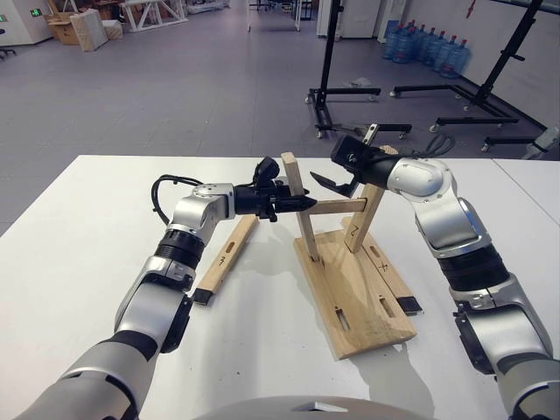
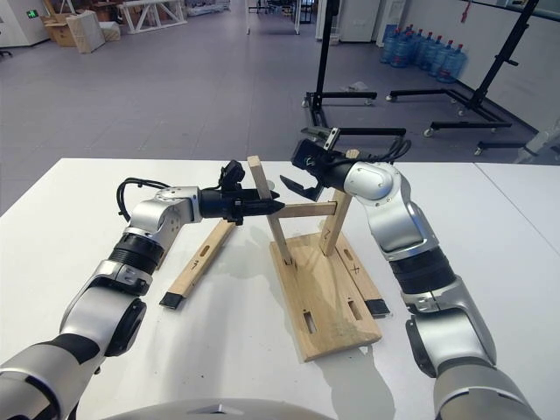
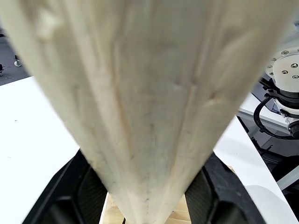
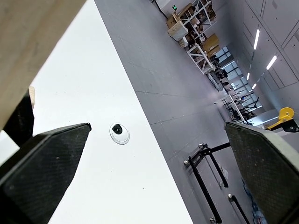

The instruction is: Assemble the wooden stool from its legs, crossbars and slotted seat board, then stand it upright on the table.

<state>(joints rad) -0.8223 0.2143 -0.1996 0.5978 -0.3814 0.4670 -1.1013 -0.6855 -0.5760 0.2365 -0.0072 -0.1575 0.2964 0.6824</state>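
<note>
Wooden crossbar (image 1: 339, 206) runs level, side to side, bridging left leg (image 1: 294, 173) and right leg (image 1: 359, 229). Both stand in the seat board (image 1: 367, 319), flat on the table (image 1: 87, 219). Right gripper (image 1: 335, 178) is close by: fingers spread and empty, crossbar just below them. Left gripper (image 1: 299, 203) is clamped on the left leg.

Camera layout: head stereo pair plus two wrist cameras.
Both eye views look forward and down from above the near edge of the table (image 1: 79, 227), sharing the table and the seat board (image 1: 359, 297). The left wrist view sits hard against a leg (image 3: 149, 93); the right wrist view faces far left across the table to the hall floor (image 4: 154, 70).
</note>
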